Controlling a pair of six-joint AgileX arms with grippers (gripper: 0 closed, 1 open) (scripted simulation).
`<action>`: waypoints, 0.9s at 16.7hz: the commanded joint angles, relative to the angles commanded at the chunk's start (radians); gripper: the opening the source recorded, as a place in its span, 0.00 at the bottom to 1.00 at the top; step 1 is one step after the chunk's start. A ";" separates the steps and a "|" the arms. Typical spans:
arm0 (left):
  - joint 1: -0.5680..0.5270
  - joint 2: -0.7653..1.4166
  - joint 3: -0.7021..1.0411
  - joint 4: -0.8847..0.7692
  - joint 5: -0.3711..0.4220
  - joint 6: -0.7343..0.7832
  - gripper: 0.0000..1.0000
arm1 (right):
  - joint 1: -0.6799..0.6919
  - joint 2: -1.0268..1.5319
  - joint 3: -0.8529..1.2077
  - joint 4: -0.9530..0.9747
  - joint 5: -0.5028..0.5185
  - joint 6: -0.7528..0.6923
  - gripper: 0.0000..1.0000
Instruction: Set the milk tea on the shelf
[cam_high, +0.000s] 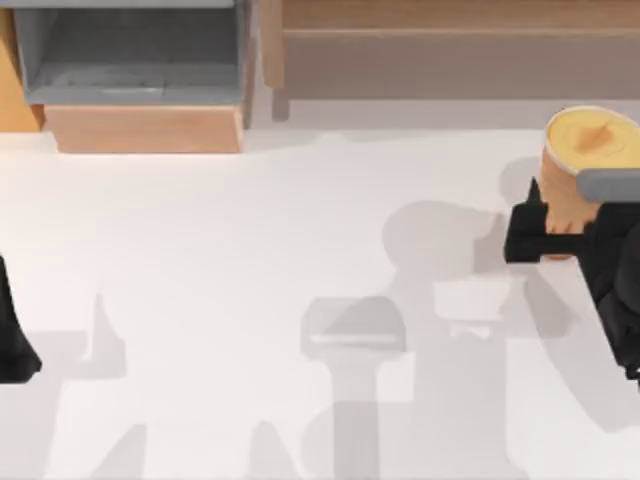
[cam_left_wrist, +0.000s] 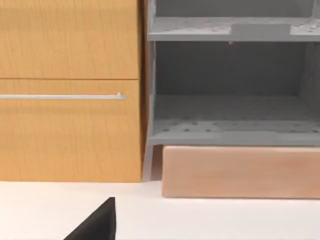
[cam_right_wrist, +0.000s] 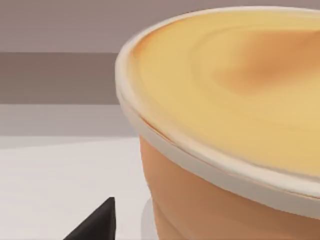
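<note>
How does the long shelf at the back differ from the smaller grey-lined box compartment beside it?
The shelf spans the back at the top view's right; the box compartment sits further left. The shelf's recess is dull brown-grey, the compartment's lining plain grey. The milk tea, at the right gripper, stands nearer the shelf. Both have light-wood fronts.

The milk tea (cam_right_wrist: 225, 130) occupies the frame from the 12 o'clock to the 5 o'clock sector. Its creamy yellow-orange top is bordered by a pale rim above a peach-orange wall. A black fingertip (cam_right_wrist: 97, 225) of the right gripper projects at 7 o'clock, apart from the cup. White table (cam_right_wrist: 60, 185) lies at 8 o'clock. The shelf (cam_right_wrist: 55, 77) forms a brown-grey band at 10 o'clock.
</note>
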 joint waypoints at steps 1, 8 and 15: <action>0.000 0.000 0.000 0.000 0.000 0.000 1.00 | -0.015 0.031 0.031 0.001 -0.014 -0.004 1.00; 0.000 0.000 0.000 0.000 0.000 0.000 1.00 | -0.043 0.085 0.086 0.002 -0.040 -0.010 0.92; 0.000 0.000 0.000 0.000 0.000 0.000 1.00 | -0.043 0.085 0.086 0.002 -0.040 -0.010 0.40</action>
